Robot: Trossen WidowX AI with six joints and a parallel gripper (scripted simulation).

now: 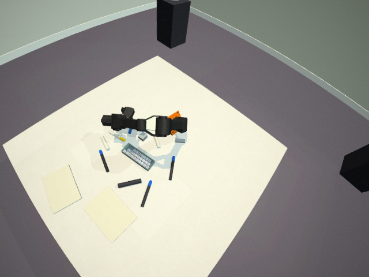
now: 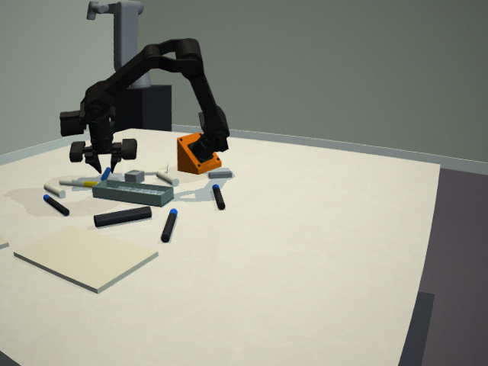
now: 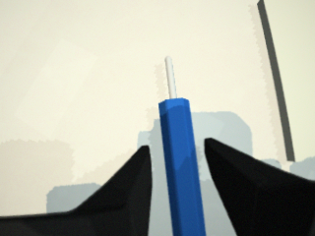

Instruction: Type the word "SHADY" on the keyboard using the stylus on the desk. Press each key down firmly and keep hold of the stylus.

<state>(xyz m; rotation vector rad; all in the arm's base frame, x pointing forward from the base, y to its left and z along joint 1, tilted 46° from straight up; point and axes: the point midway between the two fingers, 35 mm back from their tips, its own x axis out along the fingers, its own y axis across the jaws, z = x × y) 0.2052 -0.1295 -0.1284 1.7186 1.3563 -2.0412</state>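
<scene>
The stylus (image 1: 130, 131) (image 2: 106, 173) (image 3: 180, 167) is blue with a thin white tip and lies on the desk. In the wrist view its tip points up the picture. My gripper (image 2: 106, 171) (image 3: 176, 148) is partly open and empty, pointing down just above the stylus. Its two black fingers stand one on each side of the blue barrel, with a gap on both sides. In the top view the arm hides the fingers. The keyboard (image 1: 137, 157) (image 2: 133, 196) has pale keys in a teal, raised-edge case and lies near the stylus; its letters are too small to read.
A grey block (image 1: 143, 136) (image 2: 134, 176), a yellow-and-white pen (image 1: 122, 139) (image 2: 90, 184) and white cylinders lie near the keyboard. Several blue-capped black pens, a black cylinder (image 1: 129, 183) (image 2: 123, 216) and cream boards lie farther out. The arm's orange base (image 2: 187, 157) stands behind.
</scene>
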